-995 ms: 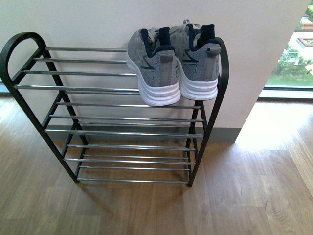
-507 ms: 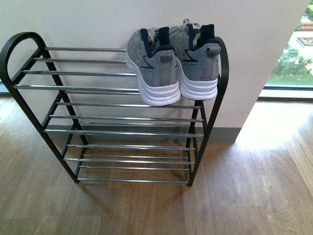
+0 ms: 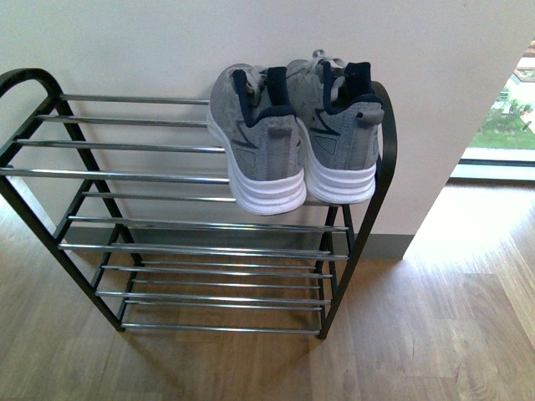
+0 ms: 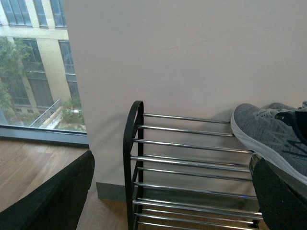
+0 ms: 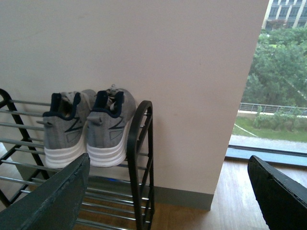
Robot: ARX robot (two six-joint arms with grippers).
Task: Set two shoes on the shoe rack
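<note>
Two grey knit sneakers with white soles stand side by side, heels toward me, on the top tier at the right end of the black shoe rack [image 3: 380, 192]: the left shoe [image 3: 255, 142] and the right shoe [image 3: 338, 134]. They also show in the right wrist view, left shoe [image 5: 62, 132] and right shoe [image 5: 108, 129]. One shoe's toe [image 4: 268, 132] shows in the left wrist view. My left gripper [image 4: 175, 191] is open and empty, back from the rack [image 4: 132, 158]. My right gripper [image 5: 168, 191] is open and empty, back from the rack's right end [image 5: 141, 143]. Neither arm shows in the front view.
The rack stands against a white wall [image 3: 435, 100] with a grey skirting [image 3: 384, 246] on wooden flooring [image 3: 435, 334]. A floor-level window [image 3: 506, 125] lies to the right and another [image 4: 33, 72] shows in the left wrist view. The lower tiers hold nothing.
The front view has shifted: the rack and shoes now sit lower and a little left in the picture and look larger. The shoes have not moved on the rack.
</note>
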